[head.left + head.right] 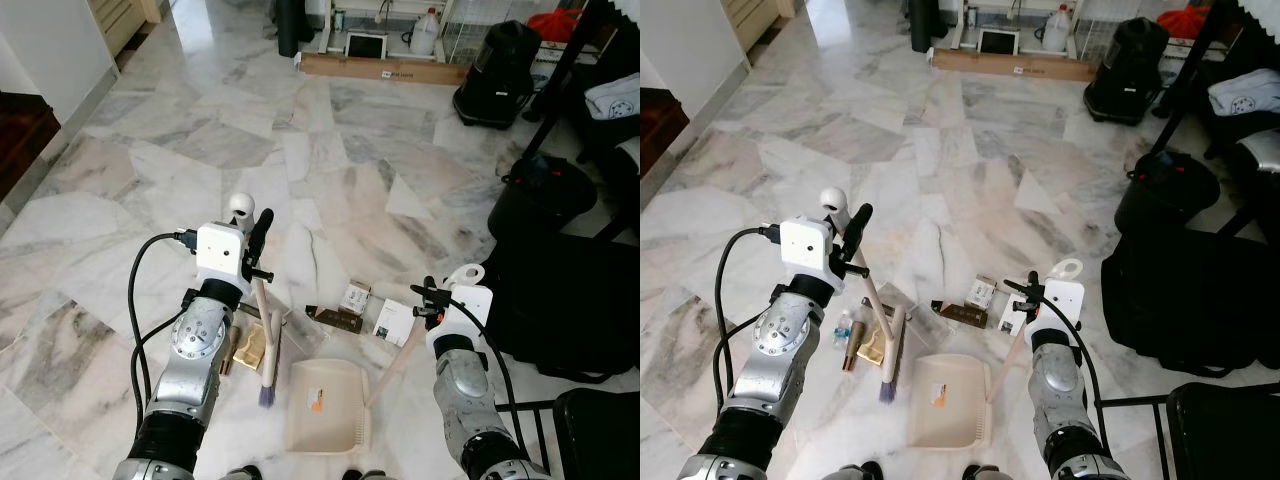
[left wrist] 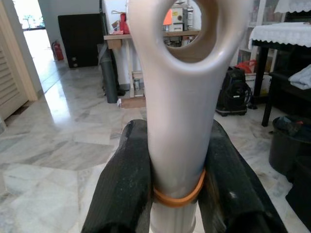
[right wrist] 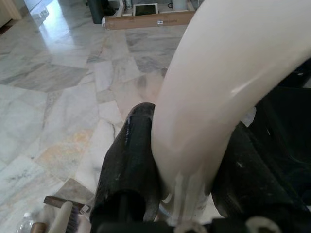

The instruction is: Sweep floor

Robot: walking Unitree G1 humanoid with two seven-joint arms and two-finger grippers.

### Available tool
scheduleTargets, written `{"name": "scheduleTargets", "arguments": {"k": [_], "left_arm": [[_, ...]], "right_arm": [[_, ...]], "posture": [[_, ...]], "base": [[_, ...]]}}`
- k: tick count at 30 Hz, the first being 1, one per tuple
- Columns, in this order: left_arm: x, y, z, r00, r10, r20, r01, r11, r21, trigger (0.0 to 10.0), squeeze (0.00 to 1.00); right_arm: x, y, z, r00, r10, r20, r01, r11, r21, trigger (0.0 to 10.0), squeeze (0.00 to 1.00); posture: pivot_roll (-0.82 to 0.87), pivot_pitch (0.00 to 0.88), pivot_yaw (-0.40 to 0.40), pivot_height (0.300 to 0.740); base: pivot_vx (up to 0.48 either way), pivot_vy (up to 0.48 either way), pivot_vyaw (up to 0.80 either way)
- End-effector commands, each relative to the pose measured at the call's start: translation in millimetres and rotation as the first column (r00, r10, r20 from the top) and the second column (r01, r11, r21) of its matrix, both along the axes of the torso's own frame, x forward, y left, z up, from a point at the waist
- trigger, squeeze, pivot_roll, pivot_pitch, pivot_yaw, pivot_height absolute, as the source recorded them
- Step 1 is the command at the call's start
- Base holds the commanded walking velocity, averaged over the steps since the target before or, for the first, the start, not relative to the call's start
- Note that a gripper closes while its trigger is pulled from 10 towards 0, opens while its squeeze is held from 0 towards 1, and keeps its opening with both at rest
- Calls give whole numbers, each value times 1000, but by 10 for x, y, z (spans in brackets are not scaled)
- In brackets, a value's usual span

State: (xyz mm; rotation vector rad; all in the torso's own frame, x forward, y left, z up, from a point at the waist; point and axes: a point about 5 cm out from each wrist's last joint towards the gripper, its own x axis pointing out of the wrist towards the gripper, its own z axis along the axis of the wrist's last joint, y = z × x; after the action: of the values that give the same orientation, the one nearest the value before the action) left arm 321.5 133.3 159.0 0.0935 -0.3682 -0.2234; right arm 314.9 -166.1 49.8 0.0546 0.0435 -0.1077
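the left hand point(image 2: 177, 194) is clamped on the upper part of the brush point(image 1: 266, 340), its 2 black fingers point(image 2: 124, 189) pressing either side of the pale handle just below the hanging loop, where an orange rubber band circles the shaft. the brush slants down from that grip to the marble floor point(image 1: 150, 170), its purple bristles touching the tile just beside the left edge of the dustpan point(image 1: 325, 405). the right hand point(image 3: 187, 179) is closed around the cream handle of the dustpan, which rises at a slant from the pan's right side; the pan lies flat on the floor between the 2 arms, with a small orange scrap inside it. litter sits just beyond the pan's far edge: a dark wrapper point(image 1: 335, 318), a small printed box point(image 1: 355, 296) and a white carton point(image 1: 394, 322). to the left of the brush lie a gold foil wrapper point(image 1: 250, 345) and a small plastic bottle point(image 1: 843, 327). a black bag point(image 1: 560, 290) rests on the floor at the robot's right.
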Motion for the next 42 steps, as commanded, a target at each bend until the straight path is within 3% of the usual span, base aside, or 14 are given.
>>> {"name": "scheduleTargets", "arguments": {"k": [1, 6, 19, 23, 42], "left_arm": [[-17, -8, 100, 999, -9, 44, 9, 1000, 2, 10000, 0], [-16, -11, 112, 999, -10, 43, 10, 1000, 0, 10000, 0], [-12, -24, 131, 999, -14, 45, 14, 1000, -3, 10000, 0], [-11, -23, 135, 999, -14, 45, 14, 1000, -6, 10000, 0], [-23, -51, 182, 998, -24, 62, 25, 1000, -11, 10000, 0]], "right_arm": [[-40, -6, -75, 999, -7, -38, 8, 1000, 13, 10000, 0], [-40, 2, -82, 999, -5, -44, 6, 1000, 14, 10000, 0], [-38, 23, -84, 999, -3, -44, 4, 1000, 18, 10000, 0], [-37, 27, -81, 999, -1, -40, 2, 1000, 24, 10000, 0], [-40, 34, -83, 999, -3, -38, 4, 1000, 10, 10000, 0]], "posture": [[24, 164, -23, 740], [25, 162, -23, 740], [27, 157, -19, 740], [27, 159, -20, 740], [31, 167, -19, 740]], "base": [[0, 0, 0], [0, 51, -776], [0, 314, 0], [0, 349, -784], [0, 273, 0]]}}
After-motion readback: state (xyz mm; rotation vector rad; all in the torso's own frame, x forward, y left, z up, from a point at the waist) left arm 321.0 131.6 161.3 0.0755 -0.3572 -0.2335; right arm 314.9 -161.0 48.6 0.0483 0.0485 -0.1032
